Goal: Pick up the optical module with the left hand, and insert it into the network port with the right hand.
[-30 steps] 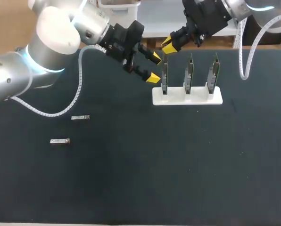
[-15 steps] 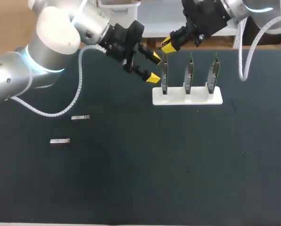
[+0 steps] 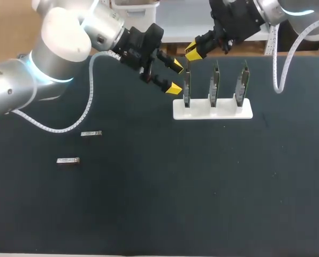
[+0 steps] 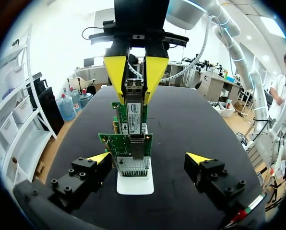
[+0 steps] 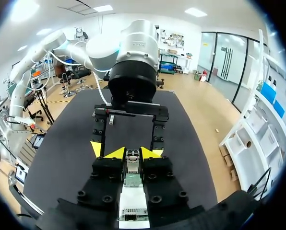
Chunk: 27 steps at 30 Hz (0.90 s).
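Black table (image 3: 202, 187) fills most of the shot, so I'm placing everything off the white stand (image 3: 213, 111) near its far edge. The stand holds three network cards (image 3: 215, 80) upright. My left arm (image 3: 63, 48) comes in beside the stand's left end, and the left gripper (image 3: 175, 76) is spread wide with nothing in it, just beside the leftmost card (image 3: 187, 85). My right gripper (image 3: 192, 52) hangs right above that same card, fingers clamped on the optical module (image 4: 133, 115). The module points down at the card's top edge; can't tell if it's seated. Two spare modules (image 3: 91, 133) lie flat well left of the stand.
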Available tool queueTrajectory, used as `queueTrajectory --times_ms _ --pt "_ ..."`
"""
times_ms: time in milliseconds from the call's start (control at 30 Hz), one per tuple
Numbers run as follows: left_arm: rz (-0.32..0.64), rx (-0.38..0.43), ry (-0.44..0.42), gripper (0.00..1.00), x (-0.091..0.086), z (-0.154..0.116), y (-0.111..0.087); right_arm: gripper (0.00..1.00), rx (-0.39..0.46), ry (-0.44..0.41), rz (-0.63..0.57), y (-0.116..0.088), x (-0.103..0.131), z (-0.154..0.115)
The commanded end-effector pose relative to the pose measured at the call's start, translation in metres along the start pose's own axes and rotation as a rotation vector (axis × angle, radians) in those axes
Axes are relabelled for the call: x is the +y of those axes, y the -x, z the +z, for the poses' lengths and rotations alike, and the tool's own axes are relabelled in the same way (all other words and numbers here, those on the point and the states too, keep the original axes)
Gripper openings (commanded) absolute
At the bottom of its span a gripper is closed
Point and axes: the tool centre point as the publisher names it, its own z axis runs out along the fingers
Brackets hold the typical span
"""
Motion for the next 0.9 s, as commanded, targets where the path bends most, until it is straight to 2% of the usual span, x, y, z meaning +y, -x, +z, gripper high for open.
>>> queueTrajectory --times_ms 33,500,900 --pt "-0.003 0.006 -0.003 1.00 0.0015 -0.0002 0.0010 0.00 0.002 -0.002 0.001 -0.0007 0.0011 0.0014" --pt "-0.003 0.006 -0.003 1.00 0.0015 -0.0002 0.0010 0.00 -0.004 -0.004 -0.009 0.0029 0.0011 -0.0015" --pt "-0.003 0.006 -0.003 1.00 0.0015 -0.0002 0.0010 0.00 0.017 0.010 -0.004 -0.0045 0.0025 0.0065"
